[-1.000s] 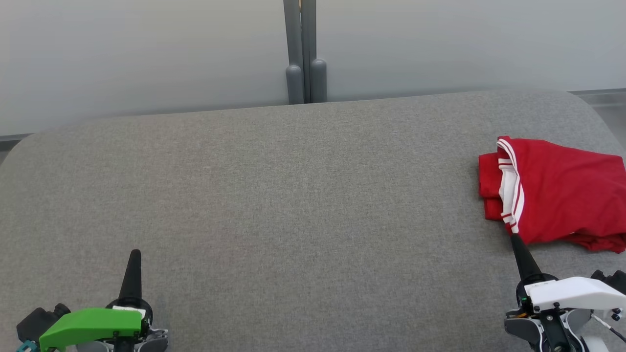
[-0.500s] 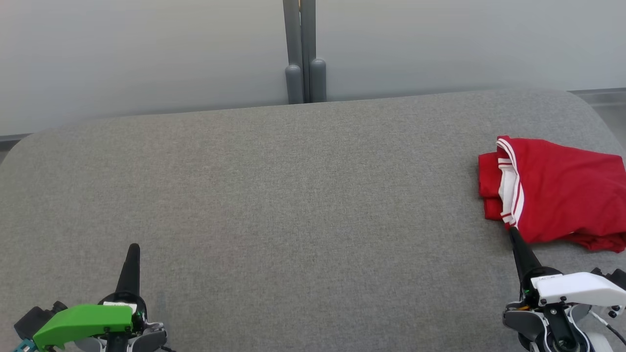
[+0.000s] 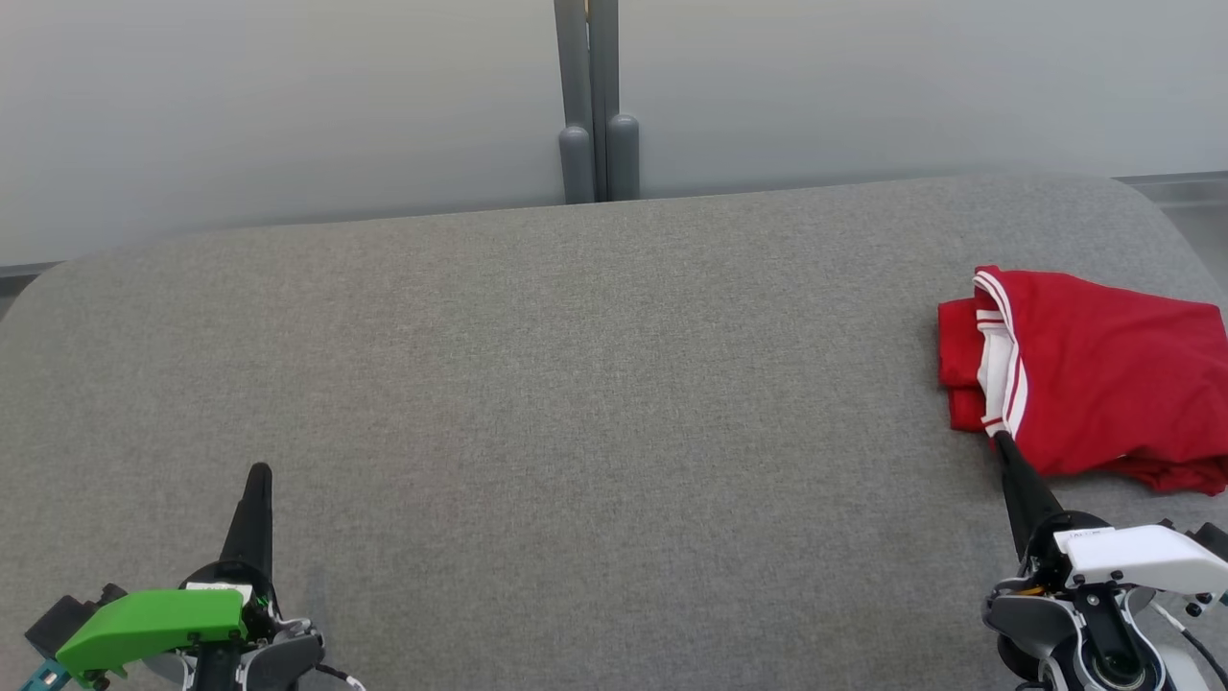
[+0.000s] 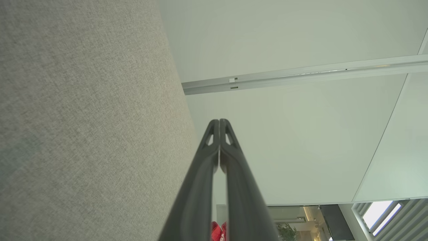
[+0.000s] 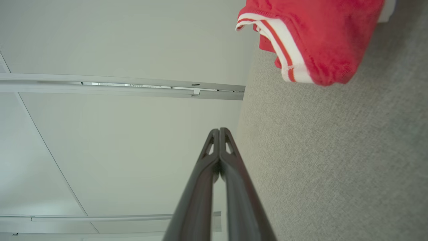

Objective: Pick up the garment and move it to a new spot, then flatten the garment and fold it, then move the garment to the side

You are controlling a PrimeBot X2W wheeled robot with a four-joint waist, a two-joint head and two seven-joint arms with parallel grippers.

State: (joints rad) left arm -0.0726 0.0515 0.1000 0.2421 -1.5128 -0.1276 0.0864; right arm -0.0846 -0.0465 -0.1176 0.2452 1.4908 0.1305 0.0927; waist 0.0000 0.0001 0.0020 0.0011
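A red garment with white striped trim lies folded at the right edge of the grey padded surface. The right wrist view shows the garment at its top right, resting on the padding. My right gripper is shut and empty, its tip just short of the garment's near left corner; whether it touches I cannot tell. In its own view the right gripper has both fingers pressed together. My left gripper is shut and empty over bare padding at the lower left, and its fingers meet in the left wrist view.
A grey post stands against the pale wall behind the surface's far edge. The padded surface has rounded corners, and its right edge runs close under the garment. A wide stretch of padding lies between the two grippers.
Both grippers have crept a little forward up the view, the right tip closing on the garment's corner. The garment has not moved.
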